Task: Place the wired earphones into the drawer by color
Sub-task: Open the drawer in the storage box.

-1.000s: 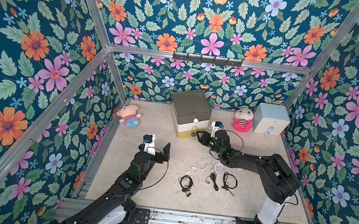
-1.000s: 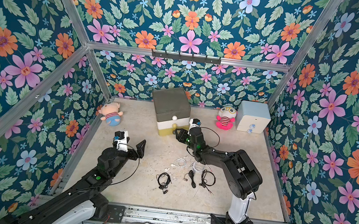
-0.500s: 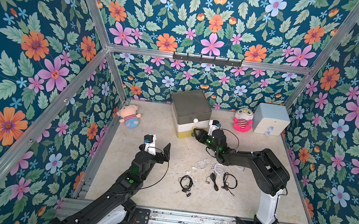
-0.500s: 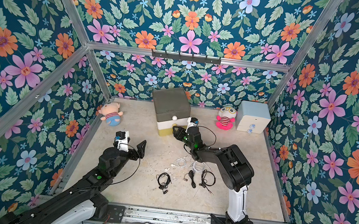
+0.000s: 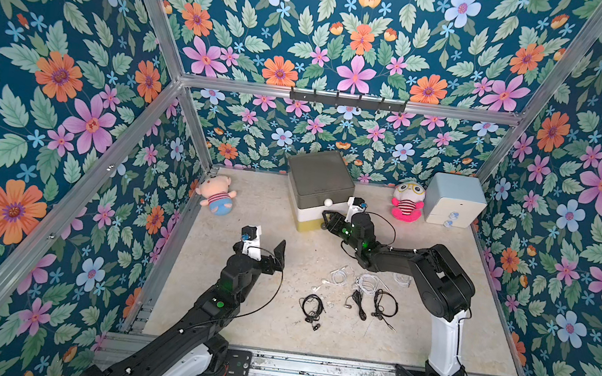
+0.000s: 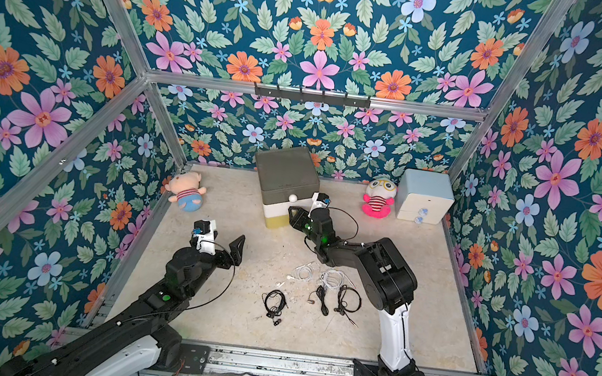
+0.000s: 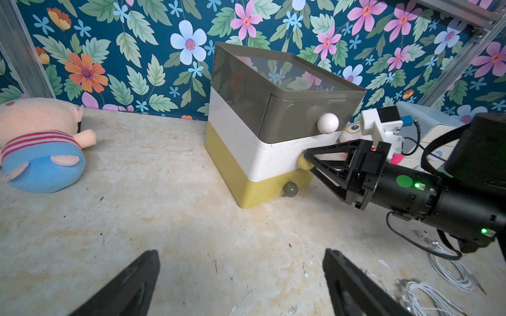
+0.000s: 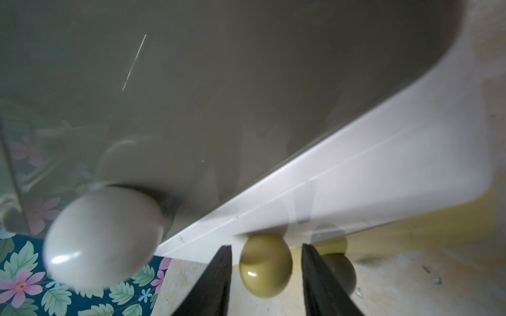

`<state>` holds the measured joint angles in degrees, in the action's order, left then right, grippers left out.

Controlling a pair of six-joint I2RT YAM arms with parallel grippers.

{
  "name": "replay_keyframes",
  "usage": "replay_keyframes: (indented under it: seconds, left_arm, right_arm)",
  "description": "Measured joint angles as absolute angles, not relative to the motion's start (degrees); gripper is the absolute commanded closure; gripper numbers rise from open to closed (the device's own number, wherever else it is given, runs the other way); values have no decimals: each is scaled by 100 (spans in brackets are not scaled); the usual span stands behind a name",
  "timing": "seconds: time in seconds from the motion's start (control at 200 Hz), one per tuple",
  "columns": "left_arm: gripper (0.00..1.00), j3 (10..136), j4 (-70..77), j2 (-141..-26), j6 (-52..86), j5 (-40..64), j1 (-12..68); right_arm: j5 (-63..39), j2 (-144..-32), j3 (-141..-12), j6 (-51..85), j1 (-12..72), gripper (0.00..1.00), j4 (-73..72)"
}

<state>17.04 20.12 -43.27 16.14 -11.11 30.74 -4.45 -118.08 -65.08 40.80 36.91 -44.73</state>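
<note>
Broadly: the table (image 5: 469, 334) is beige, mottled and scuffed matte. At its back stands the drawer (image 5: 318, 177), a cube-like chest of glossy plastic with rounded corners. Its tiers run dark grey over white over mustard, and none looks pulled out.

The left gripper (image 7: 240, 253) hangs over bare table near the chest, fingers wide apart and empty; likely parked clear of the work.

The right gripper (image 8: 265, 247) meets the white tier's front. Its jaws are apart and straddle the knob with a sliver of gap each side, not clamped. Probably set to pinch and pull: white tier for white cords.

The wired earphones (image 5: 369, 283) lie loose on the table, well apart from the chest. There are white coils and black coils (image 5: 312, 305), all of thin limp cord.

The knob (image 8: 265, 266) is a smooth olive ball.
</note>
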Motion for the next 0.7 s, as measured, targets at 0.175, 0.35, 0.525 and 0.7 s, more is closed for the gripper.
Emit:
replay_keyframes:
  seconds: [0.175,0.35,0.525,0.7]
  left_arm:
    - [1,1704,2012,-4327,1612,-1138,3074]
    - [1,1704,2012,-4327,1612,-1155,3074]
    - [1,1704,2012,-4327,1610,-1186,3074]
    - [1,1704,2012,-4327,1608,-1190,3074]
  right_arm:
    - [-445,-11828,-6541,4104,3691,61,-4480]
    - [-447,-11856,-6541,4145,3691,66,-4504]
    - [-447,-11856,-6508,4147,3691,67,-4543]
    - [-449,-11773,-6344,4189,3691,68,-4646]
